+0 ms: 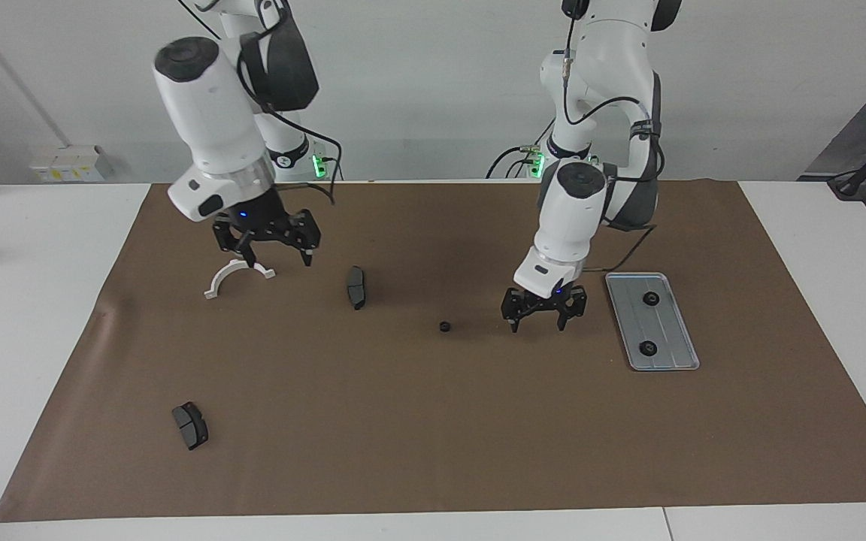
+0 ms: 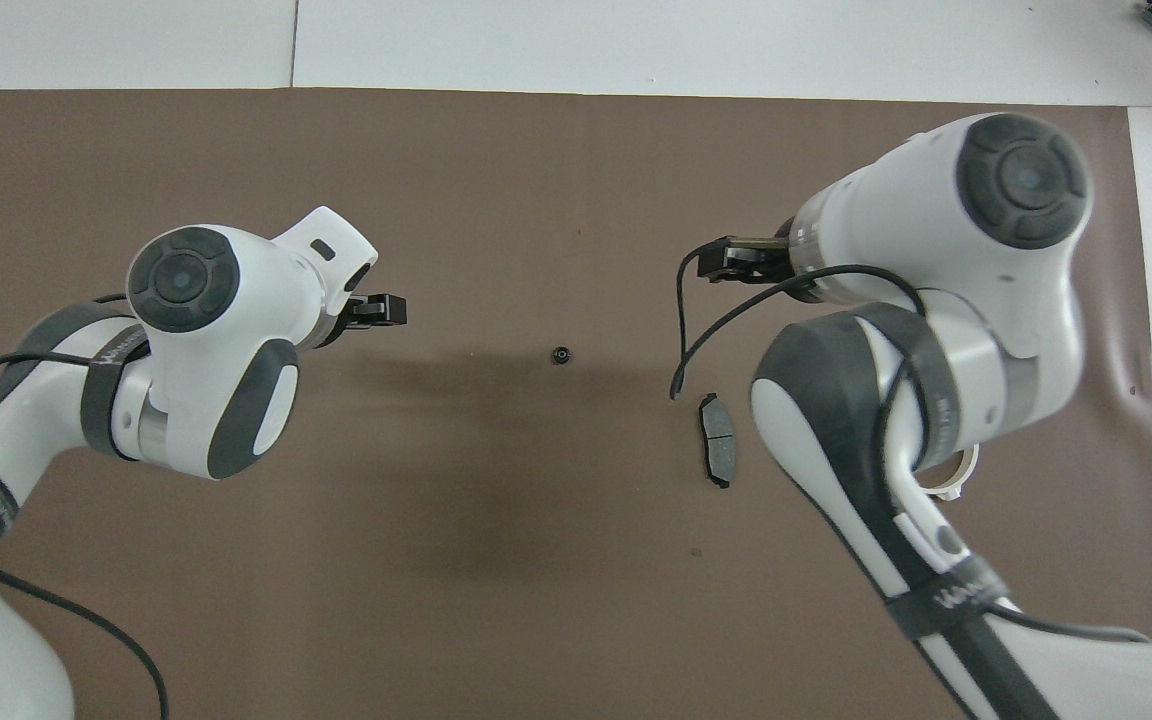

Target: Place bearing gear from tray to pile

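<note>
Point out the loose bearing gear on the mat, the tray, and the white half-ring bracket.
Loose bearing gear [image 1: 445, 327]: facing view, on its dark top.
Tray [image 1: 670, 333]: facing view, on a bare ridged stretch between its two gears.
White half-ring bracket [image 1: 216, 282]: facing view, on its curved band.

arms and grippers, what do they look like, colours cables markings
Both arms are glossy white with dark grey joint bands and round dark grey end caps. Each carries a black two-finger gripper, the left gripper and the right gripper, with a small blue light above it. Black cables run along the arms. Green lights glow at the bases, and a grey band carries small white lettering.
</note>
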Available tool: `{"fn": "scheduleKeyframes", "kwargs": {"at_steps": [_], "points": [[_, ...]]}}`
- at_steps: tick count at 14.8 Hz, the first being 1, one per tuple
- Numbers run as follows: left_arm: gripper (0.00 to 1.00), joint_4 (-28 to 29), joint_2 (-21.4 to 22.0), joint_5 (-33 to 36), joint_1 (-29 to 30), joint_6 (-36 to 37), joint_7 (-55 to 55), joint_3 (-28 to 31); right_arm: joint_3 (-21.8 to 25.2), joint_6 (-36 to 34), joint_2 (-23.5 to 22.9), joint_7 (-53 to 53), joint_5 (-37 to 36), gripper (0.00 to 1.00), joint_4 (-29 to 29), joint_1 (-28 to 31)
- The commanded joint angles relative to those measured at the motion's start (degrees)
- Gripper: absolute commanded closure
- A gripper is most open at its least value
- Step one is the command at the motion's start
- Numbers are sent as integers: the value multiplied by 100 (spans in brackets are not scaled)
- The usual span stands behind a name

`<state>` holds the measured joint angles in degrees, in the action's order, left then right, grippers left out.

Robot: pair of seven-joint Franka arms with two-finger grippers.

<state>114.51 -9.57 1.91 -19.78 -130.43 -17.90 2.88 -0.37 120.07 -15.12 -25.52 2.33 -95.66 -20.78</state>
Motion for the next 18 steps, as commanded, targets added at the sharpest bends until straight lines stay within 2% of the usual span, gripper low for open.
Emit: {"fn": "scheduleKeyframes", "kwargs": {"at_steps": [1, 4, 5, 8, 12, 14, 15, 16, 18], "points": [[0, 230, 333, 64, 517, 342, 636, -68, 19, 279, -753, -601, -257, 0, 407, -496], [0, 309, 342, 64, 992, 369, 866, -68, 19, 237, -1867, -1488, -828, 0, 1493, -1136], [0, 370, 350, 46, 1176, 326, 1024, -77, 19, 254, -2124, -1665, -1013, 0, 1698, -1269], [0, 616, 421, 2, 1590, 54, 1517, -77, 19, 420, -2354, -1701, -1155, 0, 1682, -1341], [0, 1107, 412, 2, 1845, -518, 1605, -77, 10, 579, -2302, -1675, -1129, 0, 1420, -1367], [0, 1345, 421, 2, 1995, -772, 1720, -77, 2, 570, -2232, -1623, -1129, 20, 1218, -1385], [4, 1407, 421, 2, 2039, -800, 1720, -77, 2, 623, -2214, -1588, -1120, 29, 1156, -1385], [11, 1425, 412, 2, 2040, -800, 1720, -77, -7, 632, -2206, -1570, -1120, 35, 1111, -1385], [25, 1530, 403, 2, 2057, -826, 1720, -77, -25, 570, -2179, -1561, -1129, 38, 1076, -1394]]}}
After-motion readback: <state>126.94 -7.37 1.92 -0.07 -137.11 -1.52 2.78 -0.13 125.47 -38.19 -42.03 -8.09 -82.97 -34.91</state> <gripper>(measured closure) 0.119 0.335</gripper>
